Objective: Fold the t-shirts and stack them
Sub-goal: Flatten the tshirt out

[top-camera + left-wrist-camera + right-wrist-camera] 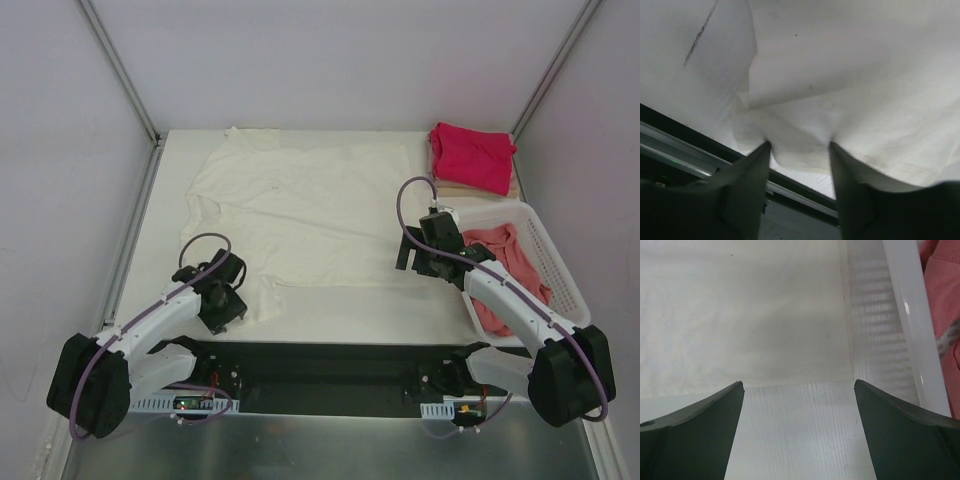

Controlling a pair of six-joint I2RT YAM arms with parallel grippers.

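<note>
Cream cotton covers most of the bench (340, 312): the cream t-shirt (310, 205) lies spread flat and unfolded, so I judge the task roughly half done. The magenta-red t-shirt (472, 155) sits folded at the far right corner on the tan t-shirt (450, 187) (only a strip of tan shows). The salmon-pink t-shirt (497, 255) lies crumpled in the white basket (553, 262), not yet folded. The left fingers (747, 190) stand apart, tips pressed into puckered cloth at the shirt's near left hem, not clamped on it. The right fingers (695, 430) hover spread wide over the near right corner, the basket's wall just beside them. Open room for a fold lies by the shirt's near right corner, while the side walls (60, 200) close in on left and right.
</note>
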